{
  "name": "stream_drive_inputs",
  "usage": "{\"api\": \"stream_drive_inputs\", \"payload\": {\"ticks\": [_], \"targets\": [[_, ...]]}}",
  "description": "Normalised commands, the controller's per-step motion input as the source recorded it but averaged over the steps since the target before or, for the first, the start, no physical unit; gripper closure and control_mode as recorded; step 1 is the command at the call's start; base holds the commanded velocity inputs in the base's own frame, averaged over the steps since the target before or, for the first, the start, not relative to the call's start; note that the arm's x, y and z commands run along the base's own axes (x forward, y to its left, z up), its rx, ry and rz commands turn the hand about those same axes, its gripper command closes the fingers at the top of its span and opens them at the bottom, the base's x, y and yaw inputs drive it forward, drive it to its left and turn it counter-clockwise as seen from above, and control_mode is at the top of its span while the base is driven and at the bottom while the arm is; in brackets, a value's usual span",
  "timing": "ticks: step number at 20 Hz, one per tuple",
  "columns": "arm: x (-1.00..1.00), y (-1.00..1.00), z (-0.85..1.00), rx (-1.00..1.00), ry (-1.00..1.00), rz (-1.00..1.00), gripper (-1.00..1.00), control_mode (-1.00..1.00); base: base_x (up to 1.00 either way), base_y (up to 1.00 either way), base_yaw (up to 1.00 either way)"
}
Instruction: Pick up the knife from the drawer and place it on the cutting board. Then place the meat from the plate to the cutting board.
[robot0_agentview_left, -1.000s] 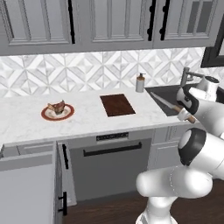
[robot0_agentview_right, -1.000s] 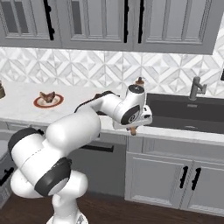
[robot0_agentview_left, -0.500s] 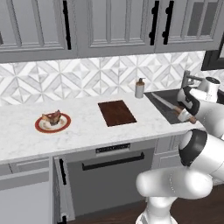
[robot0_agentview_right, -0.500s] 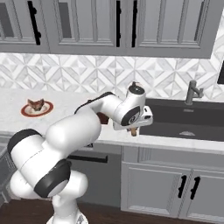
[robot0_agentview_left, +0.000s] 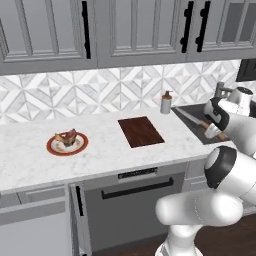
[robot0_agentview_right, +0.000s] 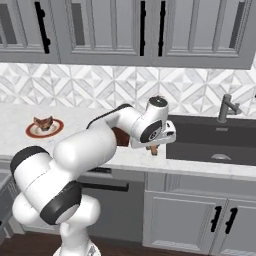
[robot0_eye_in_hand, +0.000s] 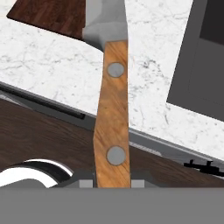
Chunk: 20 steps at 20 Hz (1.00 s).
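My gripper (robot0_agentview_left: 216, 131) is shut on the knife's light wooden handle (robot0_eye_in_hand: 113, 118), above the counter's front edge between the cutting board and the sink. The silver blade (robot0_agentview_left: 189, 118) points away from the hand, and in the hand view its base (robot0_eye_in_hand: 105, 17) lies beside the board's corner (robot0_eye_in_hand: 52, 17). The dark reddish cutting board (robot0_agentview_left: 140, 131) lies flat on the counter, left of the gripper (robot0_agentview_right: 154, 149). Farther left stands the orange-rimmed plate (robot0_agentview_left: 54, 149) with the meat (robot0_agentview_left: 66, 137) on it. The grey drawer (robot0_agentview_left: 35, 230) stands open at the lower left.
A soap bottle (robot0_agentview_left: 166, 103) stands at the back, right of the board. The dark sink (robot0_agentview_right: 215, 142) with its faucet (robot0_agentview_right: 226, 107) lies to the right of the knife. Grey wall cabinets hang overhead. My own white arm crosses in front of the board in the right base view.
Both base views have shifted as a whole, so the base has moved closer to the counter. The gripper stays shut on the knife in the same pose.
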Motion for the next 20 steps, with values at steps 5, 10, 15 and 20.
{"api": "stream_drive_inputs", "payload": {"ticks": [5, 10, 15, 20], "targets": [[0.0, 0.0, 0.0, 0.0, 0.0, 0.0, 1.0, 1.0, 0.22, 0.33, -0.02], [0.0, 0.0, 0.0, 0.0, 0.0, 0.0, 1.0, 1.0, 0.38, 0.24, -0.03], [0.0, 0.0, 0.0, 0.0, 0.0, 0.0, 1.0, 1.0, 0.4, 0.21, -0.04], [0.0, 0.0, 0.0, 0.0, 0.0, 0.0, 1.0, 1.0, 0.1, 0.25, 0.0]]}}
